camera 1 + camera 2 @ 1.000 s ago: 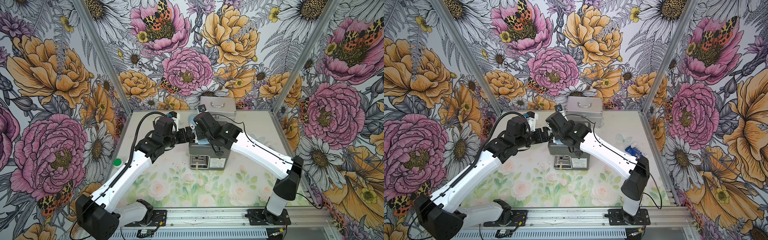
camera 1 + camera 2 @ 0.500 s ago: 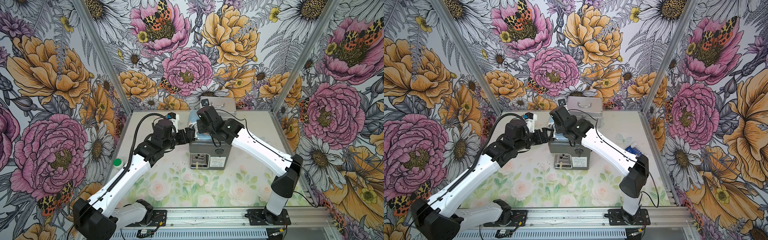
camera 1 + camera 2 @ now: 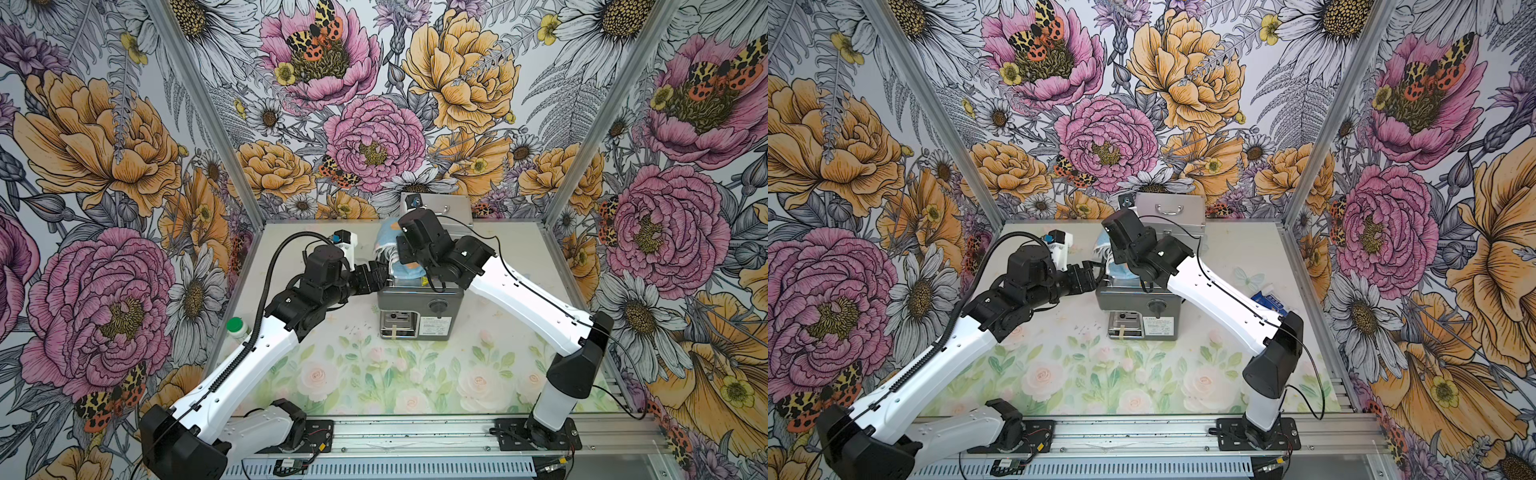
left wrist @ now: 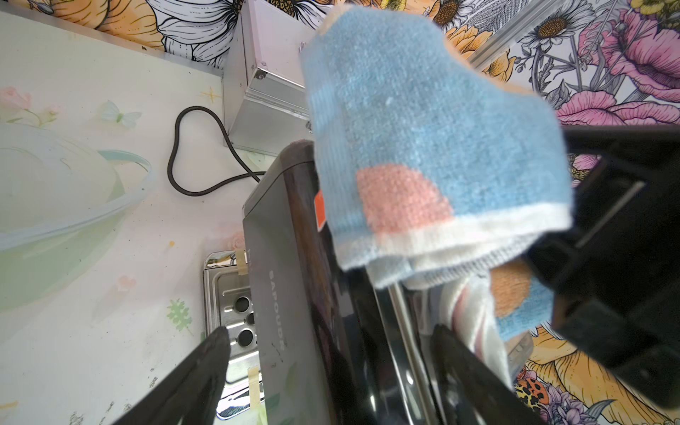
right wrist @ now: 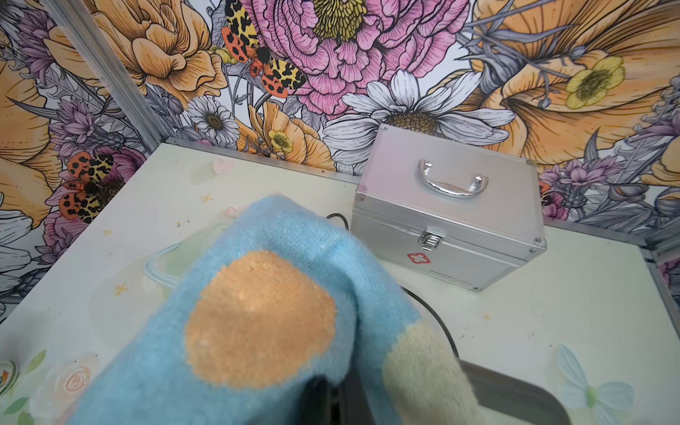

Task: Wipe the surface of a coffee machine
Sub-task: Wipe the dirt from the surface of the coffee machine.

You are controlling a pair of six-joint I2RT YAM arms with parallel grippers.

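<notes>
Flowered wallpaper in pink, orange and white covers all the walls around a desk (image 3: 316, 374) with a pale rose-patterned top. At the centre of both top views the coffee machine (image 3: 419, 307) (image 3: 1138, 309) stands upright on the desk, with its round knob and white label facing the lower edge of the frame. Just above it in the frame, against the back wall, sits a silver case (image 3: 446, 208) with a handle on top and a red cross on its front. From the right of the frame, the right claw (image 3: 400, 261) reaches over the machine's top, clamped tight on a blue cloth (image 3: 388, 241) with orange and cream spots. The cloth bunches on the upper left part of the machine. From the left of the frame, the left claw (image 3: 380, 272) comes in level with the machine's top left edge, its jaws spread wide and holding nothing. The left wrist view shows one finger over the machine's shiny drip tray (image 4: 224, 294) and one over its dark top, and I cannot tell whether either touches. A black cord (image 4: 191, 154) loops on the desk between the machine and the case. A green-capped bottle (image 3: 236, 326) stands at the desk's left edge.
</notes>
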